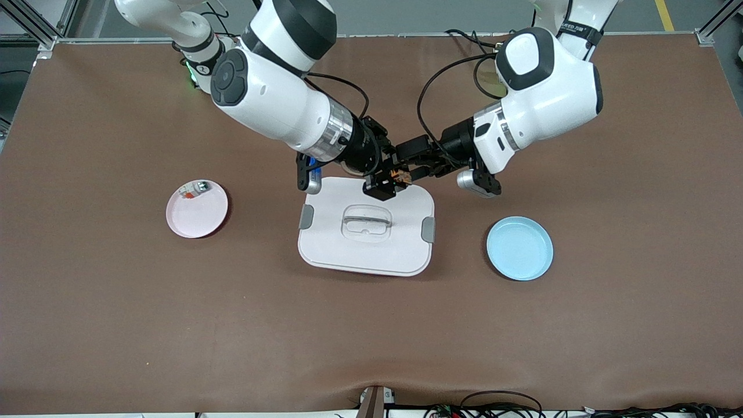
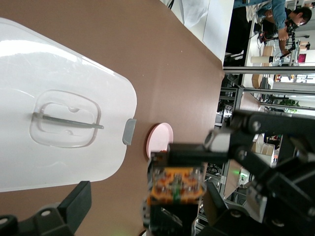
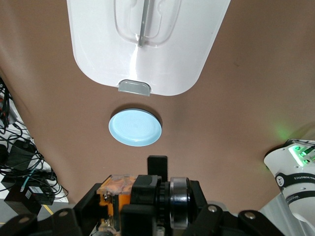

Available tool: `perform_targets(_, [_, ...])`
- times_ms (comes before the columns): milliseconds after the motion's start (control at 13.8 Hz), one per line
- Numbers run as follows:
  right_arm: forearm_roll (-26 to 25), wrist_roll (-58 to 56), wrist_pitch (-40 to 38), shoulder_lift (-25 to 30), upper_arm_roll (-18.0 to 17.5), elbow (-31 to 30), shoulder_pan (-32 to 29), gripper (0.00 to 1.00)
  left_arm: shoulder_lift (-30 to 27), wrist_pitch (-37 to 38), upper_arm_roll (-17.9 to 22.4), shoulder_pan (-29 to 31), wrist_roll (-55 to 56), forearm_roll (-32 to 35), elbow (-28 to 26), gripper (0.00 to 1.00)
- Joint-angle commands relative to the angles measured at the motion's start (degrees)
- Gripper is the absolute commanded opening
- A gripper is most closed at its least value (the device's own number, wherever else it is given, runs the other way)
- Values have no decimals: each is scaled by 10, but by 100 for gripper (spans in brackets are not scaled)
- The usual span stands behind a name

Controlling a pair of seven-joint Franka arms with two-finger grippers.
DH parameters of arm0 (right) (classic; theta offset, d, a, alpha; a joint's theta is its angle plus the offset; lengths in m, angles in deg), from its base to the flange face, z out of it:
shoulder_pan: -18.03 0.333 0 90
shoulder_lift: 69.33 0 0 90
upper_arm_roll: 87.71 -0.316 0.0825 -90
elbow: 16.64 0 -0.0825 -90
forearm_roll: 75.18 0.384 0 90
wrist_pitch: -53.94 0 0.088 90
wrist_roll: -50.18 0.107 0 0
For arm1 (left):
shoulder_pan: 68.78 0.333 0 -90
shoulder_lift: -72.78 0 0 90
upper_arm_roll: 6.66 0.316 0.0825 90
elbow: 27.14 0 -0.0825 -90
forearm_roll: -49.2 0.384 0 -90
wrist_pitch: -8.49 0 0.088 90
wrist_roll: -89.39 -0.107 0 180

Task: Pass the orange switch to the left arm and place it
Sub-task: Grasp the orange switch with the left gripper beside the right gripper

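Mid-air handover above the box.
Your right gripper is clamped on the orange switch over the lid's 12 o'clock edge; your left gripper gapes around it — tiny, light, rigid, probably slippery, so pinch its orange block.

The box sits mid-surface, between 2 plates. One plate, toward the right arm's end, carries a small piece; the other plate lies toward the left arm's end. Both pincers meet over the box's edge farther from the front camera: the right pincer clamps the orange switch, with the spread left pincer just beside it.
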Motion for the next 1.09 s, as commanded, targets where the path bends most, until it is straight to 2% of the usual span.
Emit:
perform_targets(0, [5,14,-1,-21,6,26,10,0,4,-7,-1,5,-3,-7,9,100])
perform_targets(725, [5,15,12,-22,6,26,12,0,9,-17,-1,-3,-4,-7,4,100])
perform_targets(798, [5,15,12,-23,6,26,12,0,9,-17,-1,-3,-5,-7,4,82])
perform_targets(1015, [5,15,12,-24,6,26,12,0,9,-17,-1,-3,-5,-7,4,44])
